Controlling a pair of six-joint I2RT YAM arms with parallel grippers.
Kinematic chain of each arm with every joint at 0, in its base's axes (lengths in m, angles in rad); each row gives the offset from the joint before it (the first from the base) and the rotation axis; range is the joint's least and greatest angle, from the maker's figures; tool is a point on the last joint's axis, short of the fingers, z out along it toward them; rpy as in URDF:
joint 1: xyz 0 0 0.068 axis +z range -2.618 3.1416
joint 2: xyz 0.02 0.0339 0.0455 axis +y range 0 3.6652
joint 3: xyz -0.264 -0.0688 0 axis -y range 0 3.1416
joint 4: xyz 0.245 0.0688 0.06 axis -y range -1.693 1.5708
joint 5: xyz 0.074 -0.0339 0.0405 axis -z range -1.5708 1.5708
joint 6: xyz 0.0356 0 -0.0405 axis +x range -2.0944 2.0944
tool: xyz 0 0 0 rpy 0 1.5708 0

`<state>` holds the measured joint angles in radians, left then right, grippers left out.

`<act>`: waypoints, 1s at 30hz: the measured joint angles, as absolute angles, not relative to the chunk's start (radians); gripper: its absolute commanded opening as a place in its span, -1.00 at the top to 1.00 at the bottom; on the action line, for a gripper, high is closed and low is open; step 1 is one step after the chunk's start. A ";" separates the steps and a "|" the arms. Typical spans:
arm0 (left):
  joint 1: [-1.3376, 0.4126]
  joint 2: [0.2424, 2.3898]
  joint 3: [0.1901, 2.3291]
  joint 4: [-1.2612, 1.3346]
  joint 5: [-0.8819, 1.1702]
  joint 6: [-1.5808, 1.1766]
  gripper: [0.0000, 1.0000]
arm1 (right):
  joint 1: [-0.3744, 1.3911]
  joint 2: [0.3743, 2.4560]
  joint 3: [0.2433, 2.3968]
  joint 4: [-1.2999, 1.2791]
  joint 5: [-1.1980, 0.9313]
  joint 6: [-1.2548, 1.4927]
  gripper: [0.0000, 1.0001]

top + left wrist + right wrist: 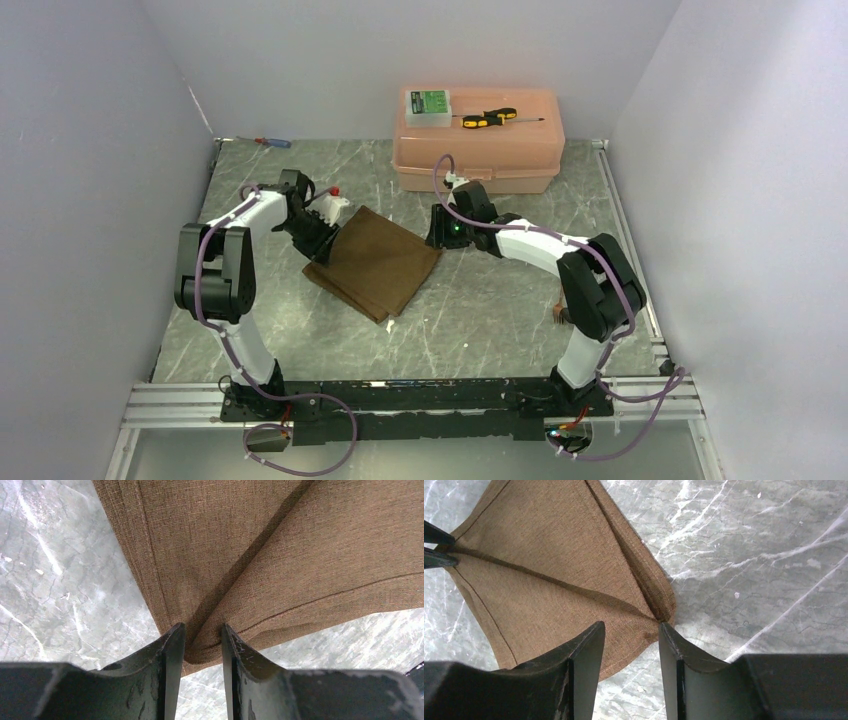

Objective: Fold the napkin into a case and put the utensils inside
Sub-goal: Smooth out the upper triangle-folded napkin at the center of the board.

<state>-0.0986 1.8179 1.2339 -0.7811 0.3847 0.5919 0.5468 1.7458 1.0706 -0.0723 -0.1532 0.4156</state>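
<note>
Between the left fingers: a bunched corner of the napkin point(280, 555) fills the narrow gap of the left gripper point(200, 630). Both fingers point(169, 652) stand part open around the cloth and do not grasp it.
Between the right fingers: the opposite corner sits in the right gripper point(631, 627), its tip puckered against the inner face of one finger point(674, 650). This gripper is part open too.
Napkin's place: the middle of the table point(480, 320), spanning the two grippers, with the left one at its left corner and the right one at its right corner.
Cloth between the grippers: a straight crease runs from one corner to the other, and a raised fold stands beside the right corner.
Look: plain brown weave, folded in layers into a rough square, with stitched hems along the edges.
Near corner: lies on the grey marbled table.
</note>
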 measured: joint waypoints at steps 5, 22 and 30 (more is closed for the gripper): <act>-0.099 1.818 1.230 -0.775 0.369 0.599 0.16 | 0.550 1.745 1.069 -0.073 -0.159 0.421 -0.06; -0.083 1.817 1.230 -0.798 0.367 0.634 0.88 | 0.552 1.723 1.064 -0.074 -0.157 0.422 0.03; -0.078 1.795 1.230 -0.807 0.358 0.635 0.95 | 0.584 1.718 1.064 -0.105 -0.107 0.422 -0.07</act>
